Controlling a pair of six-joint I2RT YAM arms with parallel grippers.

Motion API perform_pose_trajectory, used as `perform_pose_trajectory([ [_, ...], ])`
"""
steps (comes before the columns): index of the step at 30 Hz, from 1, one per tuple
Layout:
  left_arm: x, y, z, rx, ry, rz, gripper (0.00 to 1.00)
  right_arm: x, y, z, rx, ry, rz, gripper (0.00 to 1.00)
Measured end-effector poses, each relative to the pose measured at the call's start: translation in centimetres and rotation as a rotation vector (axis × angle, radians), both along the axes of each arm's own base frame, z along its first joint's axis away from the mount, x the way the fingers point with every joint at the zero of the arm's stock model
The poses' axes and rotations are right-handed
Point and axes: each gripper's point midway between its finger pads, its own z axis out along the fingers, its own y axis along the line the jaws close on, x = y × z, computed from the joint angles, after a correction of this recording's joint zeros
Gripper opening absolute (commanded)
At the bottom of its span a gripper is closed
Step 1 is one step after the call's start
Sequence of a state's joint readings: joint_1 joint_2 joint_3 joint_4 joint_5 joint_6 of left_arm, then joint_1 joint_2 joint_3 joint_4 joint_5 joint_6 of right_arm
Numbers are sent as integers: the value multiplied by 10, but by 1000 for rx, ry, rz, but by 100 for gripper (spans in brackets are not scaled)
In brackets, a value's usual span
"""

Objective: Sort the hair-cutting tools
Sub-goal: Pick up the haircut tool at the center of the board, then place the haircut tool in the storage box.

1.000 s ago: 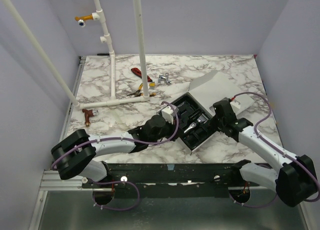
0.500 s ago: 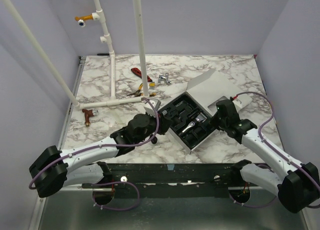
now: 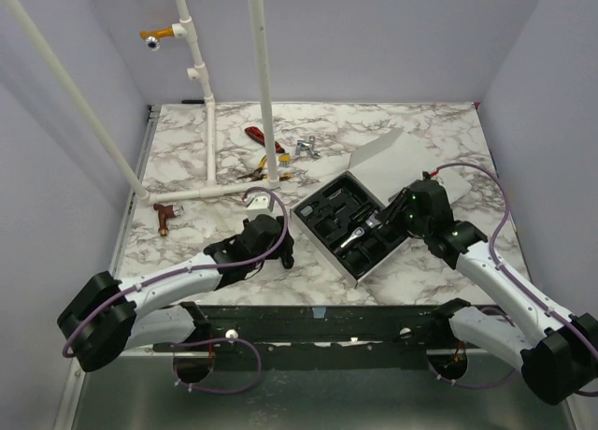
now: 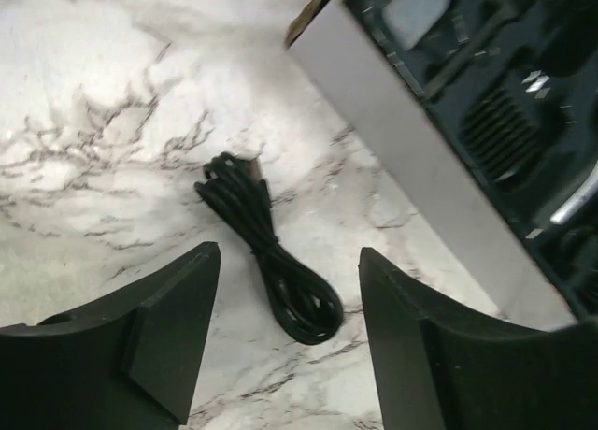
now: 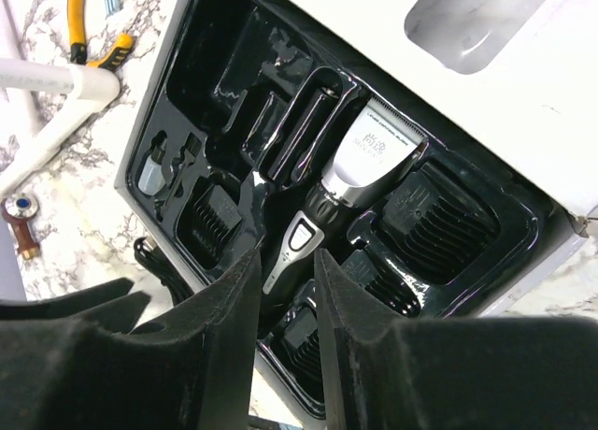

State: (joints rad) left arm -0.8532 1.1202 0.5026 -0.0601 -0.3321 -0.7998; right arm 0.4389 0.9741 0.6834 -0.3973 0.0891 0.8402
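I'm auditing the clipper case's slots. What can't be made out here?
- Right wrist: near slots of the case, behind the right end effector.
- Left wrist: most of the case, cut off by the frame edge; contents blurred.
- Top: individual guards, too small.

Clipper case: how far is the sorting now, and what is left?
Done: the clipper and several guards lie in the case. In hand: nothing; the right gripper hangs open over the clipper, the left gripper open over a coiled cable on the table beside the case. Left: likely the cable; some slots look empty.
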Motion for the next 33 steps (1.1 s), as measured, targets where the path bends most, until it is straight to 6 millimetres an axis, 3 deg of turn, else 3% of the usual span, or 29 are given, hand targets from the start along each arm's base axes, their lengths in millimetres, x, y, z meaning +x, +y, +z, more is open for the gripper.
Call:
perform_pose_trajectory([
  [3,-3,6,-28,77,79,24,66,-2,3,1,7,1,18,34],
  [6,1,5,-42,134,127,35,62,-3,4,4,13,-9,34,34],
  [8,6,0,-47,159,148,37,51,-4,4,10,19,-26,40,34],
  [12,13,-6,-53,174,161,42,8,-6,4,19,28,-56,47,34],
  [14,12,-6,-54,173,167,47,0,-6,4,23,31,-66,48,34],
  [17,9,-4,-47,157,159,46,0,-6,4,29,38,-82,50,34],
  [19,4,-1,-25,124,127,37,0,-5,5,34,45,-93,52,35],
  [22,3,-11,32,3,9,4,0,-4,5,44,52,-117,55,35],
  [26,20,-47,112,-123,-148,-71,0,-3,5,51,51,-138,61,36],
  [29,41,-83,140,-143,-199,-133,0,-3,5,51,48,-140,63,36],
  [30,53,-104,144,-141,-214,-171,0,-4,5,51,48,-141,63,37],
  [33,75,-141,136,-101,-231,-260,0,-4,4,53,44,-153,64,37],
])
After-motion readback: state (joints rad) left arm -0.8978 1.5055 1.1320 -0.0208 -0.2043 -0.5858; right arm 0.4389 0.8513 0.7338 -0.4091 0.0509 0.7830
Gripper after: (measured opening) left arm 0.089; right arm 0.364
